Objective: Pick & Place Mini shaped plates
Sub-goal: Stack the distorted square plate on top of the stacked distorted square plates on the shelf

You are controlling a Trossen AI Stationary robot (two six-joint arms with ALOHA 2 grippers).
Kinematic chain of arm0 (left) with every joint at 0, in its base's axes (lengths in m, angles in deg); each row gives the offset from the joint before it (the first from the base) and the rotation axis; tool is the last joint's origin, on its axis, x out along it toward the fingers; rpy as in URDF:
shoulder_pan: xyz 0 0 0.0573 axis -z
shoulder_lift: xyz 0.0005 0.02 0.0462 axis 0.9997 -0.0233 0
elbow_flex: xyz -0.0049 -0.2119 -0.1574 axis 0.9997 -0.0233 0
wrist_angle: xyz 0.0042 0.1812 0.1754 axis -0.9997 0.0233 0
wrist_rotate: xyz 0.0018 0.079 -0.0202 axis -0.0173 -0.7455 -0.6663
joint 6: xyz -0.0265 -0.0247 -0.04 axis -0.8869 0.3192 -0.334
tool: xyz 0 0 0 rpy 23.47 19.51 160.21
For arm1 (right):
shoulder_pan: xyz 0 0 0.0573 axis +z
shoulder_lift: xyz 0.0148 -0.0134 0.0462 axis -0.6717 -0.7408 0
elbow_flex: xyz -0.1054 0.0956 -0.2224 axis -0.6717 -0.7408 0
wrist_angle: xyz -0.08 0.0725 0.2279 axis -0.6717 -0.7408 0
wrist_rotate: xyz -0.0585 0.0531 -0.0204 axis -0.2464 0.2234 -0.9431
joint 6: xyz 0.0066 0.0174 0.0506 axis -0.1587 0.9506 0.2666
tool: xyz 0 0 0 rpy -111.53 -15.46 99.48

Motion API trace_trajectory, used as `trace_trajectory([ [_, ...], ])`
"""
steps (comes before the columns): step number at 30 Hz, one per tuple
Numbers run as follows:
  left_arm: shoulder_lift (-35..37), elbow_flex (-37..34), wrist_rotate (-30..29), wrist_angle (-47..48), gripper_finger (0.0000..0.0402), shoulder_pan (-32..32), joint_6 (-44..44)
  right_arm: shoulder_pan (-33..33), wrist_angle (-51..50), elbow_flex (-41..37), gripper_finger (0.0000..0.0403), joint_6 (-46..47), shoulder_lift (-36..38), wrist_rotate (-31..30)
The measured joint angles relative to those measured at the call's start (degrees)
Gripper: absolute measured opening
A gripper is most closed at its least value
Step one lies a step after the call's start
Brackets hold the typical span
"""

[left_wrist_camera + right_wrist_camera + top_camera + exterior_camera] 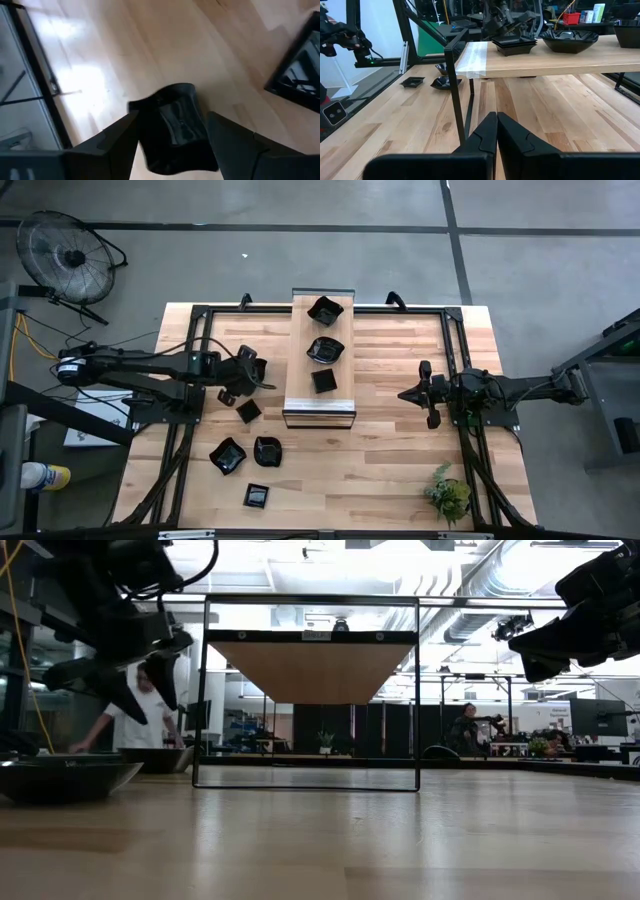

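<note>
My left gripper (pixel 243 376) hangs above the table, just left of the raised wooden shelf (pixel 336 396), part open and empty above a small glossy black dish (pixel 175 125). In the low view it shows high at the left (pixel 118 680). Three black dishes (pixel 325 348) sit on the shelf top. Several more rest flat on the table near the left arm: a square one (pixel 248 410), two bowl-like ones (pixel 228 455) and another square one (pixel 256 496). My right gripper (pixel 424 393) waits shut, right of the shelf, facing it (pixel 496 131). My left gripper holds nothing; its two fingers are apart above the black dish. The fingers come from above, slanting down. The dish rests on the table, its hollow side facing the wrist camera.
The shelf stands on a thin black frame (pixel 310 785) in the table's middle. A small green plant (pixel 448 492) sits at the near right corner. Black rails (pixel 462 350) run along the table's sides. A fan (pixel 65 255) stands on the floor; a person (pixel 140 715) is behind the table.
</note>
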Motion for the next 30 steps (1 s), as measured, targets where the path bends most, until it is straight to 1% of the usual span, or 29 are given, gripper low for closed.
trace_trajectory([
  [3,-0.04,-0.04,0.17,-0.16,0.0224,0.0,-0.3,0.02,-0.01,0.0,0.0006,0.0,0.0,0.0],
  [7,-1.85,-0.04,0.78,0.0,0.0224,-0.08,-0.8,0.01,0.0,0.0,0.0007,0.0,0.01,0.01],
  [10,-3.62,-0.04,1.36,-0.31,0.0224,-2.25,-1.82,0.02,-0.02,0.0,0.0008,0.0,0.0,0.02],
  [16,-5.94,0.24,3.92,-2.93,0.0224,-5.78,-10.08,0.02,0.0,0.0,0.0008,0.0,0.0,0.0],
  [24,-6.23,0.27,4.98,-1.07,0.0224,-4.86,-15.16,0.01,-0.01,0.0,0.0005,0.0,0.0,0.0],
  [30,-7.59,-1.09,4.6,-2.0,0.0224,-4.09,-15.37,0.01,0.0,0.0,0.0002,0.0,0.0,0.01],
])
